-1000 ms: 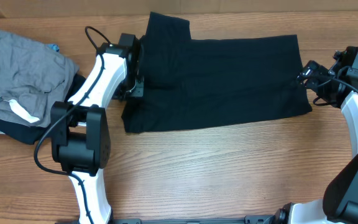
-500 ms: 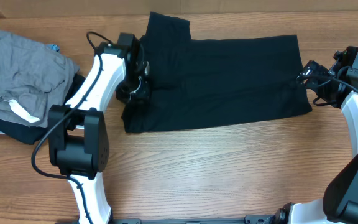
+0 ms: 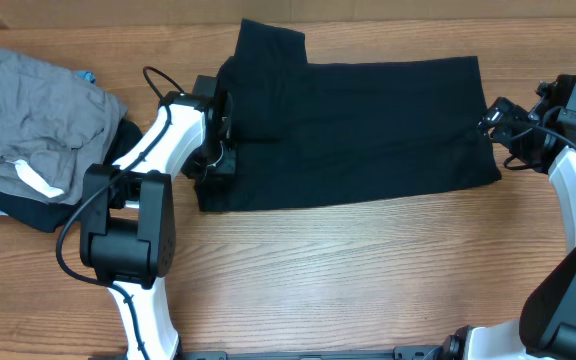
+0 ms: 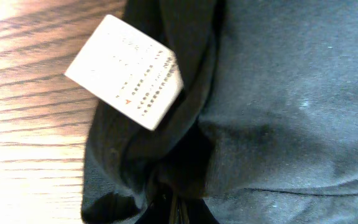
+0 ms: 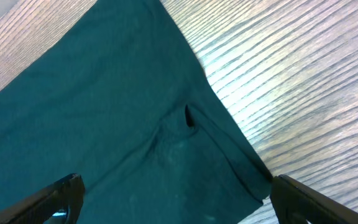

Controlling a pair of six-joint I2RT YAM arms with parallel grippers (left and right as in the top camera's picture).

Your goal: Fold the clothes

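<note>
The overhead view looks straight down from high above the table (image 3: 368,270). The left wrist view sits very close over the left edge of the black T-shirt (image 4: 291,93) and its white tag (image 4: 126,71). The right wrist view looks down from slightly farther off on the shirt's right corner. The overhead view shows both areas.

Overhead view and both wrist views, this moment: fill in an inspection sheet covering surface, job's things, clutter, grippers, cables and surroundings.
Surface: wooden table, with bare wood along the near side.
Job's things: black T-shirt lies flat across the middle, one sleeve pointing to the far edge. Its white tag is exposed at the left end.
Clutter: a crumpled grey garment sits on a dark garment at the far left, apart from the shirt.
Grippers: left gripper is shut on bunched fabric at the shirt's left end. Right gripper is open over the right edge and holds nothing.
Cables: a black cable loops by the left wrist, and wiring runs at the right wrist.
Surroundings: nothing seen.
</note>
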